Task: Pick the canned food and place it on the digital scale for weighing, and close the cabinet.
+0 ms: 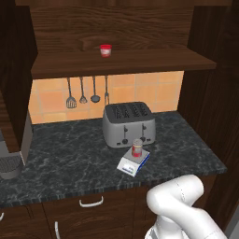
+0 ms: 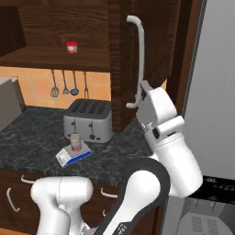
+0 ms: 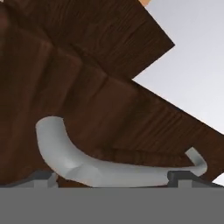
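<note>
Cabinet handle [image 3: 109,173] btwn open tool [image 3: 111,177] tips.

Arm rises from the base, bends at a dark-ringed elbow low in the right base view, then reaches up and forward. Wrist is raised, hand angled toward upper left. Tool [image 2: 139,97] stands wide open; both dark fingertips [image 3: 43,177] are spread far apart in the hand view.

Two base views, shared counter [image 1: 70,154]; close hand view.
</note>
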